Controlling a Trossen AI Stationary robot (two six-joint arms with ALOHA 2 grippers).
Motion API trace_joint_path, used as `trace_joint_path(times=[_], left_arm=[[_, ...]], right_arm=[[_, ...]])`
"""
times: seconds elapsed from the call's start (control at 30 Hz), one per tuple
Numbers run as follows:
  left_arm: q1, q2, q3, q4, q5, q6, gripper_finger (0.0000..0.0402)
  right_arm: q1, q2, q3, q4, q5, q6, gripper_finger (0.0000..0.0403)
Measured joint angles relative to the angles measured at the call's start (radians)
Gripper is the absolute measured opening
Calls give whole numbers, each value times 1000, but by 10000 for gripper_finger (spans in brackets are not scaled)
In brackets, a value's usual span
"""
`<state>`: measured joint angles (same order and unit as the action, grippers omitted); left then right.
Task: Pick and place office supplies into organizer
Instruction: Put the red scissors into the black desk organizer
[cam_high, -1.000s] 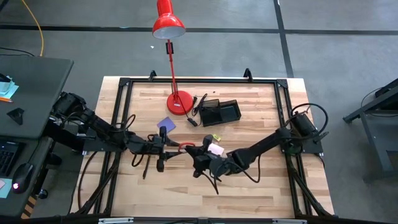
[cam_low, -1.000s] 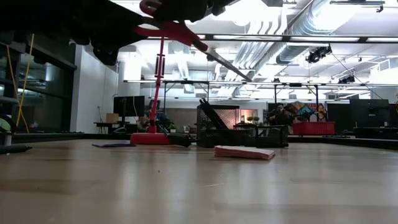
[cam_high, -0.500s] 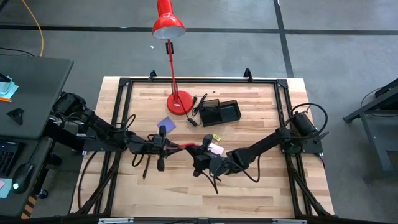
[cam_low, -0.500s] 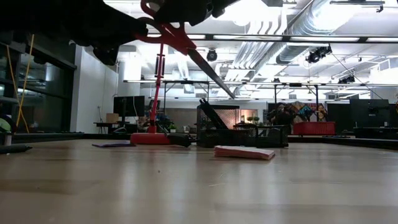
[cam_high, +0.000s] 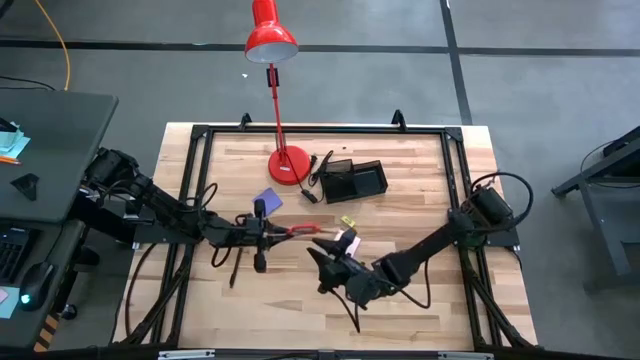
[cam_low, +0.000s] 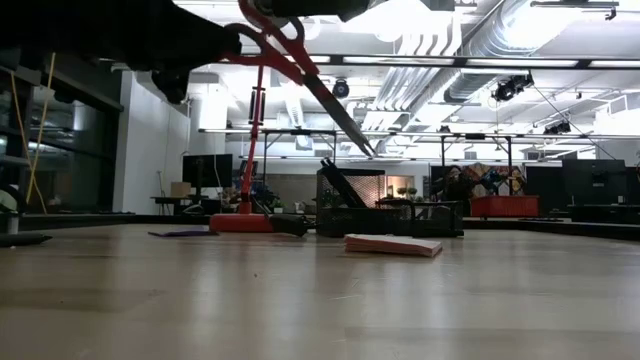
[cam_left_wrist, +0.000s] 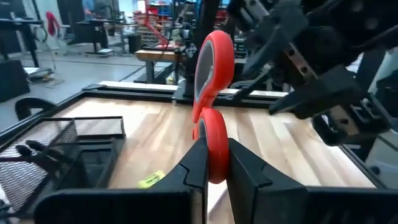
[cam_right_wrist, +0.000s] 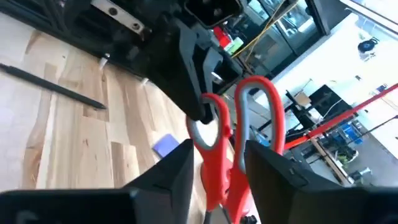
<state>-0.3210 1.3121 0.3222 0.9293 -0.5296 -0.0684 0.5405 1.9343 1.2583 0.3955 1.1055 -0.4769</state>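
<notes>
From above, the gap between the pincers shows most of the red-handled metal scissors (cam_high: 303, 230), held off the wooden counter (cam_high: 420, 180) near its middle. The left wrist view shows the left pincer (cam_left_wrist: 211, 163) clamped on a handle loop, while the low view alone shows the blades (cam_low: 335, 110) angled downward. The right pincer (cam_high: 325, 258), gripping a second ago, now stands slightly parted and drawn back.
</notes>
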Motion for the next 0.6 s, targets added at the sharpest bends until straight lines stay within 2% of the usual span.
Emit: trace_joint_path(times=[0.13,0.23,0.3,0.4,0.6], left_arm=[[2,-1,2,109,-57,99,20],[4,-1,23,107,-137,158,20],[30,-1,44,81,-144,170,20],[112,-1,84,3,-73,143,20],[314,-1,181,-157,111,83,20]], right_arm=[[36,0,0,-65,104,33,144],[81,0,0,-126,254,82,145],[110,0,0,-187,346,159,146],[153,0,0,-306,449,315,145],[226,0,-1,-539,465,614,146]])
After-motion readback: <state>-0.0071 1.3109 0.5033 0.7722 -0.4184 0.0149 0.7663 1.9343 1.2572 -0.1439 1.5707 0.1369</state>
